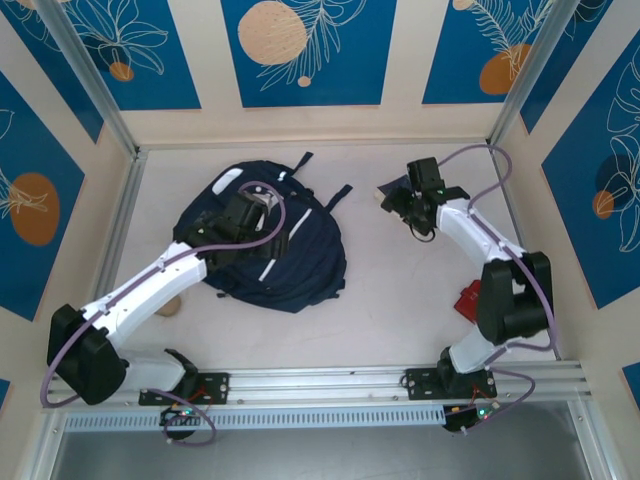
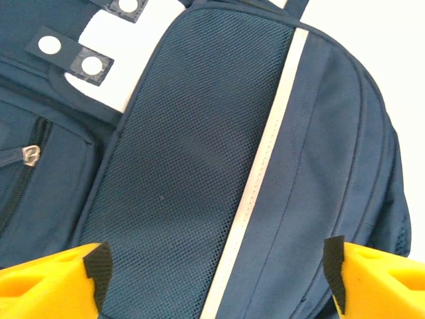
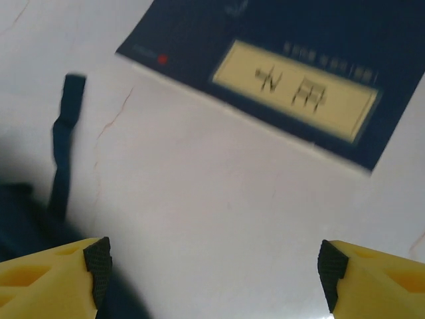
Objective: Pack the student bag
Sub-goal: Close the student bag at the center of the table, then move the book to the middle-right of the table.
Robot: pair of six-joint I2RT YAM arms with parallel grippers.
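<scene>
The navy backpack lies flat on the white table, left of centre, with its straps pointing toward the back wall. The left gripper is positioned over the upper left part of the backpack. In the left wrist view its yellow fingers are spread wide and grip nothing, and between them lie the mesh panel and a white reflective stripe. The right gripper is positioned over bare table at the back right, with its jaws wide apart and empty. A dark blue book with a pale label lies just beyond its fingertips, and a loose strap end lies to the left. A red object sits beside the right arm.
</scene>
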